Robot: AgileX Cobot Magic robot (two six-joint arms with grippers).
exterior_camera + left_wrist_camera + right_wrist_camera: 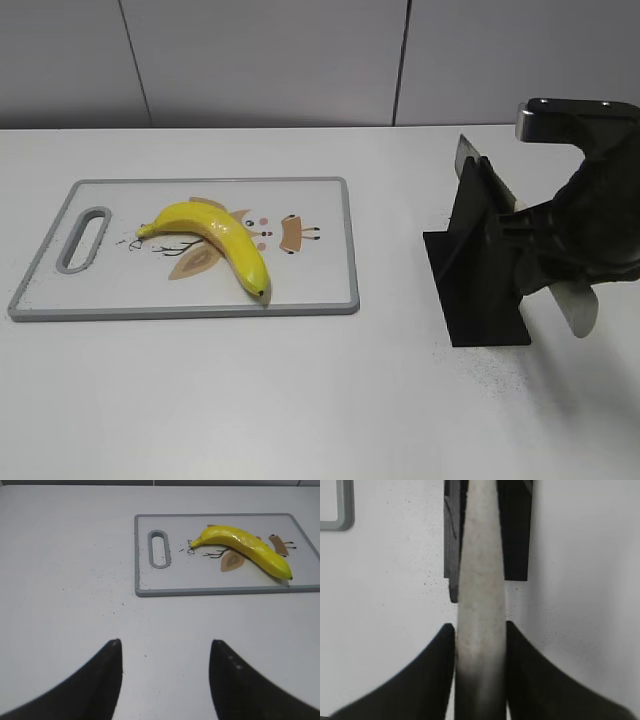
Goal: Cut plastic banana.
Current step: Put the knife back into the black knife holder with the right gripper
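Note:
A yellow plastic banana (215, 238) lies on the white, grey-rimmed cutting board (330, 290); both also show in the left wrist view (banana (247, 548), board (145, 555)). A knife with a pale grey handle (480, 580) sits in a black stand (478, 270), its blade tip (466, 152) poking out at the top. My right gripper (480, 630) is opening around the knife handle, with the arm (590, 230) to the right of the stand. My left gripper (165, 645) is open and empty above bare table, short of the board's handle slot (159, 548).
The black stand (515, 530) flanks the handle in the right wrist view. One corner of the cutting board (342, 515) shows at the top left there. Dark specks dot the white table (300, 400). A grey wall runs behind the table.

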